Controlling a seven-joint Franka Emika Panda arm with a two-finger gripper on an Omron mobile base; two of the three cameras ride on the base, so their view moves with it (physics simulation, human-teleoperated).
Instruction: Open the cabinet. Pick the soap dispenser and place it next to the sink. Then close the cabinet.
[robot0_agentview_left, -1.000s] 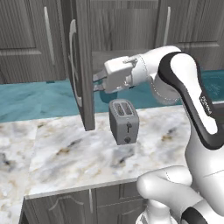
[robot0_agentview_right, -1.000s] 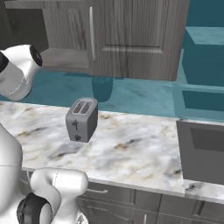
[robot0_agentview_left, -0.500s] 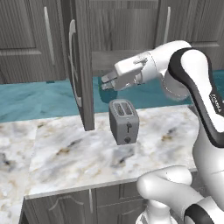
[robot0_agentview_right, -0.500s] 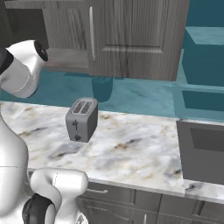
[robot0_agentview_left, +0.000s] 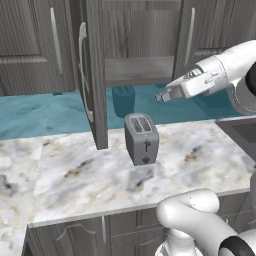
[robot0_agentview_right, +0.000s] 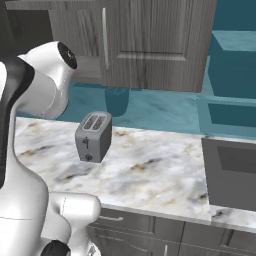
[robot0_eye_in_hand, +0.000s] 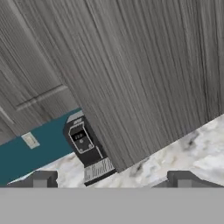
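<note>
Cabinet (robot0_agentview_left: 95, 75) door stands swung open, edge-on, left of the jaws (robot0_agentview_left: 161, 96), which hover spread and empty. Marble worktop (robot0_agentview_left: 90, 172) lies below them, the toaster (robot0_agentview_left: 141, 138) under and slightly left. Where the soap dispenser sits, I cannot tell.

Toaster (robot0_eye_in_hand: 87, 151) in full view right of open cabinet door (robot0_eye_in_hand: 144, 78); sink (robot0_agentview_right: 232, 172) cut by edge.

The dark grey cabinet (robot0_agentview_left: 135, 45) has 1 door swung open; the sink (robot0_agentview_right: 232, 172) lies at right.
</note>
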